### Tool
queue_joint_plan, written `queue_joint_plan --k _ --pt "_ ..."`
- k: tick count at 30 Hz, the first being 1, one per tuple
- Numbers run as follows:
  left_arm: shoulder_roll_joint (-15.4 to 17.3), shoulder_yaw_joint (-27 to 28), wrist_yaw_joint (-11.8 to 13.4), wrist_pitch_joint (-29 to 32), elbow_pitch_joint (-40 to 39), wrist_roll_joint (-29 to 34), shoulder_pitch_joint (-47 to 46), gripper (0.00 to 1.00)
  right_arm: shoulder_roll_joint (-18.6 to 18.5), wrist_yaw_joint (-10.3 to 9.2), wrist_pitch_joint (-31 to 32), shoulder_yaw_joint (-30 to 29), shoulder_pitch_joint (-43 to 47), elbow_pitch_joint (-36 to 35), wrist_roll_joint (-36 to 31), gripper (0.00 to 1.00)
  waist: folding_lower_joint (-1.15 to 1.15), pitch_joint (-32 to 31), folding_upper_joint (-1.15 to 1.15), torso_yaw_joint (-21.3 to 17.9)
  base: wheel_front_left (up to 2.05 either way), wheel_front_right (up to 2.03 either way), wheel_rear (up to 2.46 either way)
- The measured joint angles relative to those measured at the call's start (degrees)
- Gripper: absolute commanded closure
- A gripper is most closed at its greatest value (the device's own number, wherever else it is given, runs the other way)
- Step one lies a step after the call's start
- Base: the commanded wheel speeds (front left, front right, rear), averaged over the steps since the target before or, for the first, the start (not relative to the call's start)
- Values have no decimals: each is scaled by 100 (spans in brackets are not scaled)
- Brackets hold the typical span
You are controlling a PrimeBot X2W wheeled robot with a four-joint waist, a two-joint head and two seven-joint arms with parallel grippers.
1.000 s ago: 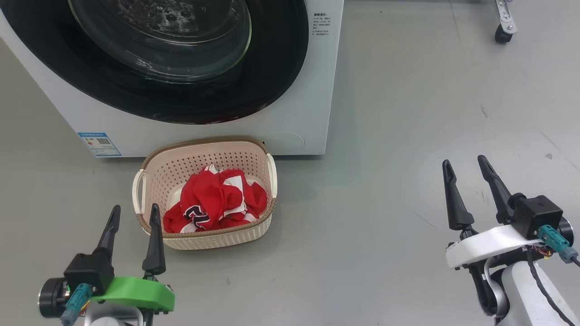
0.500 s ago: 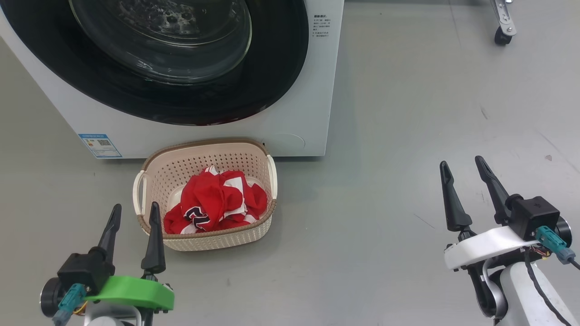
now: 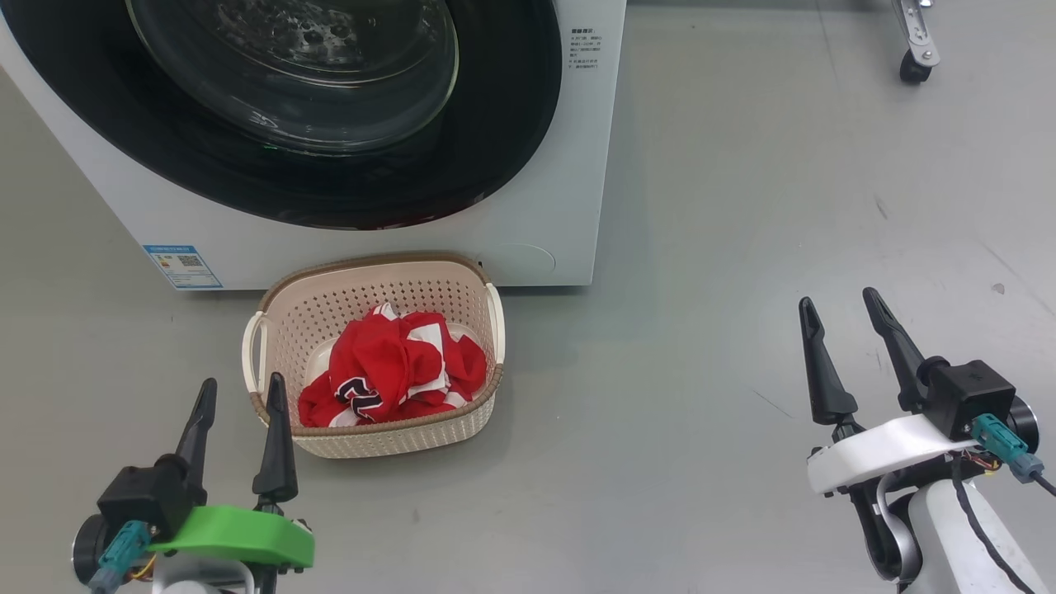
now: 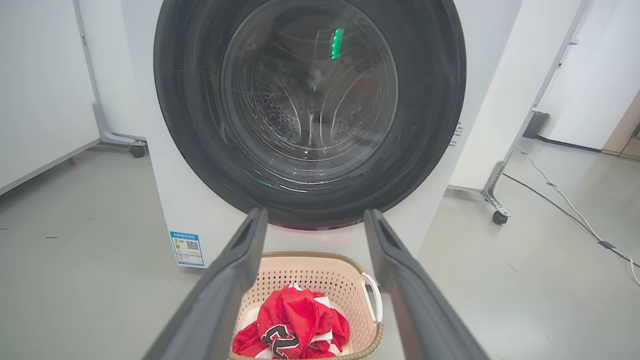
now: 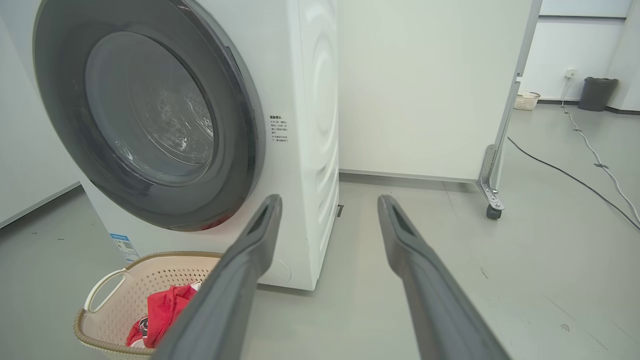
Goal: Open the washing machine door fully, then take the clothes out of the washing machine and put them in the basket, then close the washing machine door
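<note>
Head view: door (image 3: pixel 289 82) shut on the washer (image 3: pixel 577 181), clothes (image 3: pixel 388 371) heaped in the basket (image 3: pixel 371 262) on the floor (image 3: pixel 726 214) at its front, so work looks finished; left gripper (image 3: pixel 241 381) and right gripper (image 3: pixel 837 298) hover wide-spread, empty.

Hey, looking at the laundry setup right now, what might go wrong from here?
1. A red streak shows along the lower edge of the washing machine door. It may be a reflection of the clothes, or cloth caught there, in which case the door might not be sealed.
2. The open left gripper sits close to the near rim of the basket; a forward move could nudge or tip it.
</note>
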Motion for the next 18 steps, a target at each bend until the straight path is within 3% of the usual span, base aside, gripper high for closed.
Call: queue_joint_plan --k 2,3,11,18 --pt "0 4 0 0 -7 -54 0 0 9 1 0 -8 0 3 -22 0 0 -1 0 0 0 0 0" --pt "0 9 -1 0 -5 -130 0 100 12 1 0 -13 0 3 -22 100 0 -1 0 0 0 0 0" --pt "-104 -48 0 14 352 -190 142 100 176 -1 22 41 296 343 26 100 0 -4 0 1 0 0 0" --pt "-104 21 -2 148 392 -611 142 100 193 2 105 -38 296 341 443 100 0 -49 0 8 0 0 0"
